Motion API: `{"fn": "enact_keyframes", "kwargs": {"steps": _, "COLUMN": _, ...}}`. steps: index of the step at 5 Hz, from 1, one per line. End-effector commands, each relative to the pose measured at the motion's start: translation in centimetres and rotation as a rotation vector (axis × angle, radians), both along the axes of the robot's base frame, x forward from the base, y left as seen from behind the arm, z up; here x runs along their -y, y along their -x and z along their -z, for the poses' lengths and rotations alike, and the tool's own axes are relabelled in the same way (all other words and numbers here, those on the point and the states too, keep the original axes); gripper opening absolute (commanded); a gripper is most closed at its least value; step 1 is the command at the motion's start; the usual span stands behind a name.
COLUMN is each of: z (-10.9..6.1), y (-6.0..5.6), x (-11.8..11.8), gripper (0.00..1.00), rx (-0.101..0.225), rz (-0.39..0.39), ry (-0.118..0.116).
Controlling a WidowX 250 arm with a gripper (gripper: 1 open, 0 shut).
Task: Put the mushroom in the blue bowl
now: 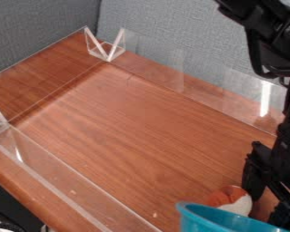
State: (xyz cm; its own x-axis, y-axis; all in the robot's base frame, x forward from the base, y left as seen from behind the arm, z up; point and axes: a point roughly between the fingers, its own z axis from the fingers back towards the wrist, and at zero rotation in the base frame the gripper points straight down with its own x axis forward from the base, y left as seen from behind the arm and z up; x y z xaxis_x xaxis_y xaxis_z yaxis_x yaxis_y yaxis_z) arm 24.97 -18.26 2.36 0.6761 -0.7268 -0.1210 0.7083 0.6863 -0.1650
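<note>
"While the jaws (271, 186) stand spread at the right edge, where exactly is the mushroom (228, 199)?"

"Just beside them, on the side toward the middle of the table (135, 118); the blue bowl (214, 220) overlaps it from the near side in my view."

"What worries you?"

"If I swing the jaws in carelessly, a finger could knock the mushroom over, because it sits so near; closing low could also catch the bowl's rim and drag it, since the two are so close."

"And what can't you see?"

"Most of the bowl, cut off below; the mushroom's lower part, behind the rim; the fingertips, dark and partly out of frame."
</note>
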Motion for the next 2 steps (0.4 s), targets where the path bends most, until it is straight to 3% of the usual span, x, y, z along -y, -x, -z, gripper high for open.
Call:
{"fn": "enact_keyframes", "kwargs": {"steps": 1, "z": 0.59, "y": -0.34, "x": -0.80, "gripper": 0.00, "rx": -0.030, "rz": 0.005, "ry": -0.013}}
{"fn": "enact_keyframes", "kwargs": {"steps": 2, "z": 0.46, "y": -0.57, "x": -0.78, "gripper": 0.00, "rx": -0.039, "rz": 0.004, "ry": -0.018}}
